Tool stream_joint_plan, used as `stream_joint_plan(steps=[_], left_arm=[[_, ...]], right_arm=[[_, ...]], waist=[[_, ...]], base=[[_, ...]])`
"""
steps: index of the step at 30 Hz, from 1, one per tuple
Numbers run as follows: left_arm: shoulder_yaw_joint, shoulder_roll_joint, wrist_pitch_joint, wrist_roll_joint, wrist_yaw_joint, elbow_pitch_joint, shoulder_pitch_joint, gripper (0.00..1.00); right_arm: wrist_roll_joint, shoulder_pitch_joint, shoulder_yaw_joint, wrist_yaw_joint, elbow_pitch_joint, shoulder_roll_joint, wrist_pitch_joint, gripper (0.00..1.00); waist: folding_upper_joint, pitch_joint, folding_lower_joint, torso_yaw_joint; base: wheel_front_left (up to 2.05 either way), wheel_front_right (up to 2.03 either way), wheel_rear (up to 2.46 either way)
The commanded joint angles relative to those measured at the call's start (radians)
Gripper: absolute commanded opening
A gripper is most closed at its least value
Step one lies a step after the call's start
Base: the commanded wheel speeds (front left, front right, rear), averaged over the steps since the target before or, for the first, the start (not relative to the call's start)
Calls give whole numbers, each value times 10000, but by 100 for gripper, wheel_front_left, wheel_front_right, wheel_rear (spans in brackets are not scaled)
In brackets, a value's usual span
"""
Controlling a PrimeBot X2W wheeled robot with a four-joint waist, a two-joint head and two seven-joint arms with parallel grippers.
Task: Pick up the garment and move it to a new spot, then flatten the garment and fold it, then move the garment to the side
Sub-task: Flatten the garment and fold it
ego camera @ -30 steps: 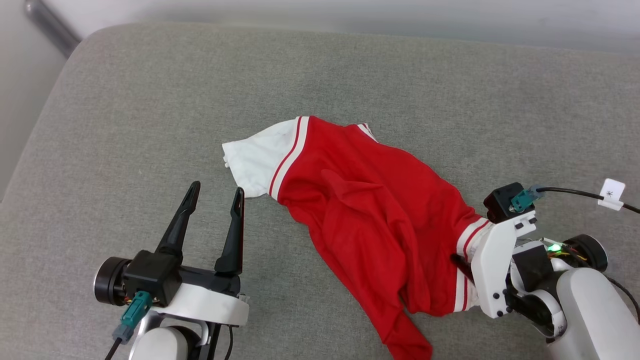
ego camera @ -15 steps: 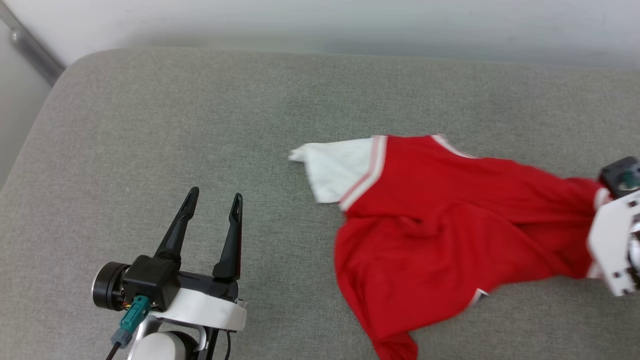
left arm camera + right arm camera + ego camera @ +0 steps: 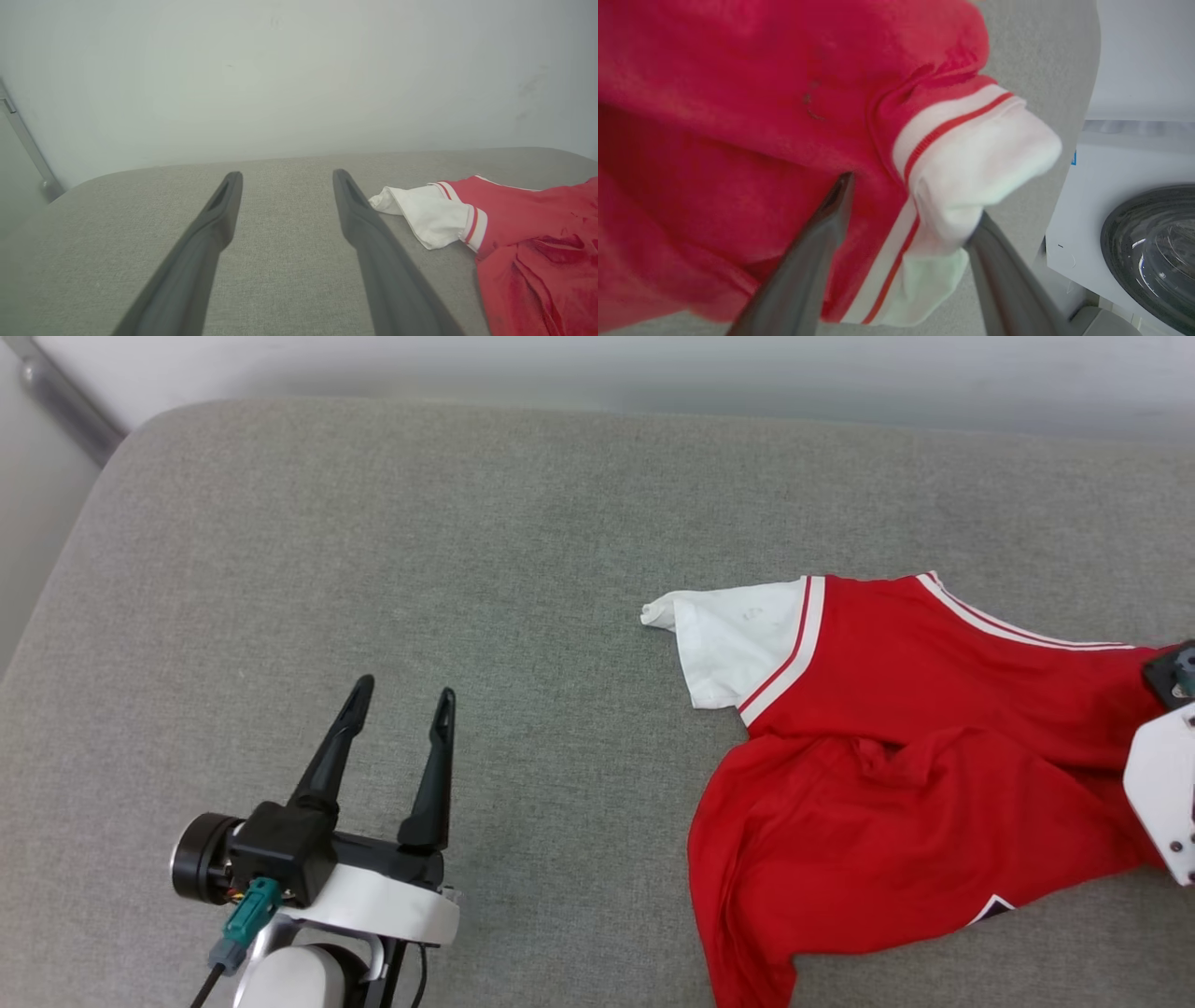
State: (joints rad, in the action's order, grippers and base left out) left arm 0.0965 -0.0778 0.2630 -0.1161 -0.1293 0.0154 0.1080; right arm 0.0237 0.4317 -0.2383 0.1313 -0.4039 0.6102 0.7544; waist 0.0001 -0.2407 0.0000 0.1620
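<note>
Right tool (image 3: 910, 200) spread wide over the red shirt (image 3: 714, 116). One finger (image 3: 808, 261) lying across the red cloth; the other finger (image 3: 1008, 289) with its tip hidden behind the white sleeve (image 3: 971, 158). Sleeve bunched loosely between the two, edged by red-and-white stripe trim (image 3: 952, 126). Grey cushion (image 3: 1041, 46) underneath. At the right, a white washing machine (image 3: 1083, 186) with a dark round door (image 3: 1153, 256).

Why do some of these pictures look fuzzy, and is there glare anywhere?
Head view: soft, even light, the garment crisp, hardly any shadow. Left wrist view: the left gripper goes soft near the lens, and the cushion has a bowed far edge. Right wrist view: the garment up close is smeared; bright glints sit on the washing machine door.
</note>
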Motion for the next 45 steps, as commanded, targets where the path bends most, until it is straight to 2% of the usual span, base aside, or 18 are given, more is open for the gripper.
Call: stream_joint_plan(steps=[1,7,15,18,27,30,33,35,38,41,45], left_arm=[[-84,-26,25,-17,-10,-15,-39,100],[-348,-61,25,27,-10,47,-232,100],[-735,-111,25,-30,-10,355,-452,100],[-891,-131,25,-70,-10,463,-533,100],[-958,-280,25,-404,-10,730,-356,100],[-739,-555,25,-673,-10,605,-196,100],[-441,-993,-32,-1072,-10,373,137,100],[-1,-1488,-446,-1372,-10,313,607,100],[920,-2327,-1623,-2049,-10,267,1685,100],[1895,-3202,-3429,-3118,2,15,3058,100],[2795,-3902,-6106,-4840,1,-668,4940,100]], right_arm=[[-87,231,58,-10,-85,-129,-265,100],[-236,466,492,-10,164,-602,-1200,100],[-265,185,1433,-10,1489,-1589,-2573,100],[100,-129,1900,-9,2164,-2242,-3434,100],[1448,-1677,2861,-9,4110,-4502,-7323,100],[1573,-2143,3057,-9,4408,-5045,-8318,100],[1603,-2406,3049,-9,4621,-5322,-8874,100],[1606,-2498,3180,-9,4751,-5415,-9055,100],[1626,-2525,3383,-9,4957,-5509,-9117,100],[1650,-2437,3501,-9,5112,-5566,-9090,100],[1620,-2358,3505,-9,5181,-5598,-9147,100]], waist=[[-1,108,0,-81],[-1,576,0,-580],[-1,1109,0,-1498],[-1,1200,0,-1770],[-1,1147,0,-2411],[-1,1026,0,-2614],[-1,857,0,-2811],[-1,714,0,-2901],[-1,445,0,-3011],[-1,129,0,-3158],[-1,-255,0,-3384]], base=[[0,0,0],[0,0,0],[0,0,0],[0,0,0],[0,0,0],[0,0,0],[0,0,0],[0,0,0],[0,0,0],[0,0,0],[0,0,0]])
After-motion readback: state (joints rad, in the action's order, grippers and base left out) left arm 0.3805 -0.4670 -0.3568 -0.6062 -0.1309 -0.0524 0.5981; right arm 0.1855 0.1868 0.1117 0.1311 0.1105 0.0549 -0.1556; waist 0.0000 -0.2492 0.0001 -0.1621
